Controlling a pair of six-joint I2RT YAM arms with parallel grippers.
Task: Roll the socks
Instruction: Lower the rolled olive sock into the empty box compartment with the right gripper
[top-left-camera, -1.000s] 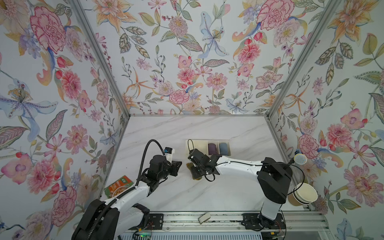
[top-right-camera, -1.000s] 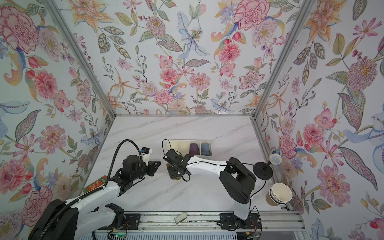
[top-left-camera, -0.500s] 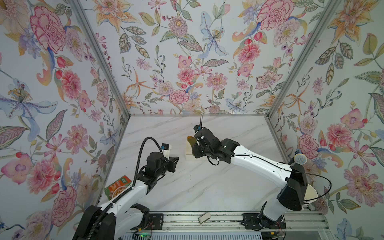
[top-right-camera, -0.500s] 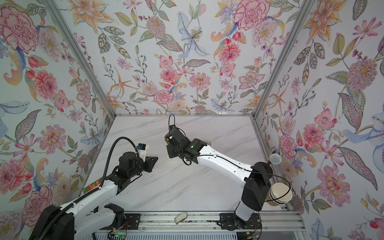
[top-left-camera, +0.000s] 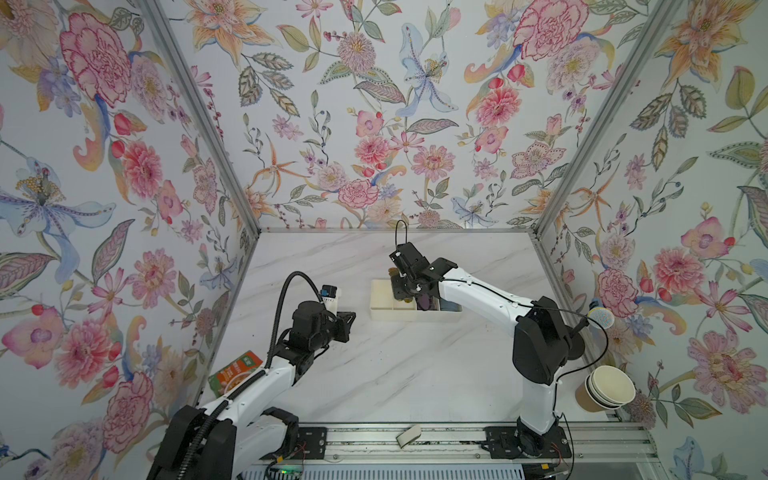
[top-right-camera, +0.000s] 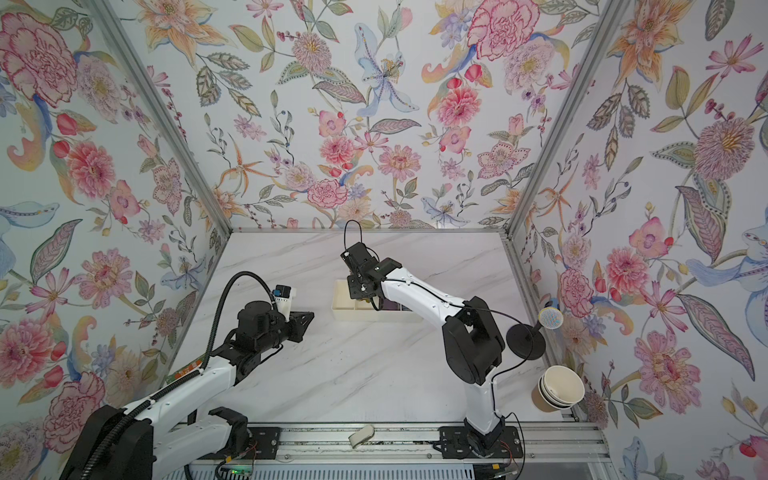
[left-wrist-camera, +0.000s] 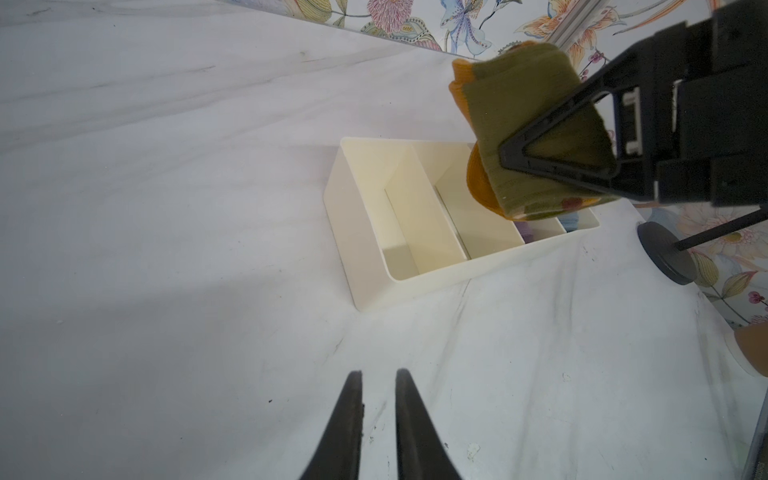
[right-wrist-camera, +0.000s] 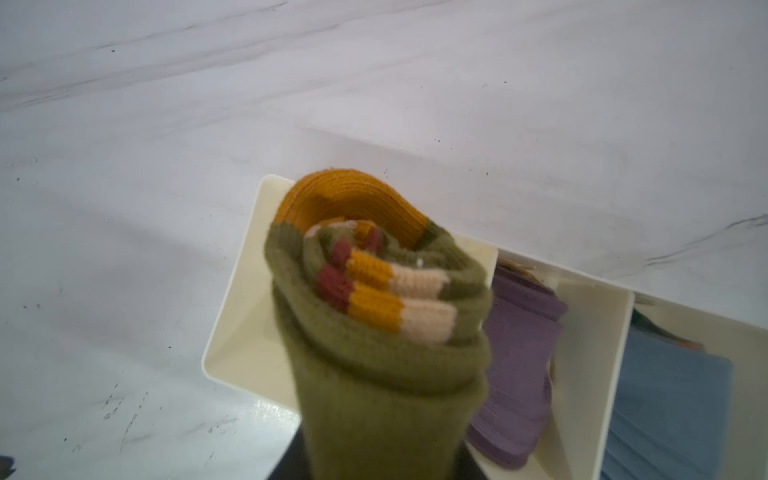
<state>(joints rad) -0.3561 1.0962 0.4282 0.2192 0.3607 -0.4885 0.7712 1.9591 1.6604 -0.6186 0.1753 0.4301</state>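
Packet: a flat orange-and-green printed packet (top-left-camera: 235, 368) lies at the left edge of the white marble-patterned tabletop (top-left-camera: 395, 365), partly under the left arm.
Left gripper: the left gripper (top-left-camera: 347, 322) hovers over bare table to the left of the tray. In its wrist view the black fingertips (left-wrist-camera: 355, 386) stand a narrow gap apart with nothing between them.
Tray: a cream plastic organiser tray with upright dividers (left-wrist-camera: 361, 249) sits on the table toward the back. Its two leftmost compartments are empty.
Socks: the olive-green ribbed socks with mustard-yellow toe and brown, orange and cream stripes (right-wrist-camera: 374, 332) are wound into a roll, raised clear of the table and held above the empty end of the tray. Which of the two empty compartments lies below them I cannot tell.
Right gripper: the right gripper (top-left-camera: 402, 289) points down over the tray, clamped on the socks — one black triangular finger lies across the roll's side.
Purple roll: a purple sock roll (right-wrist-camera: 519, 374) sits in the compartment just beside the held socks.
Blue roll: a blue sock roll (right-wrist-camera: 665, 395) fills the next compartment.
Stand: a black round-based stand with a speckled blue ball head (top-left-camera: 600, 318) is at the right edge.
Cups: stacked brown paper cups (top-left-camera: 609, 388) lie tilted near the right front corner.
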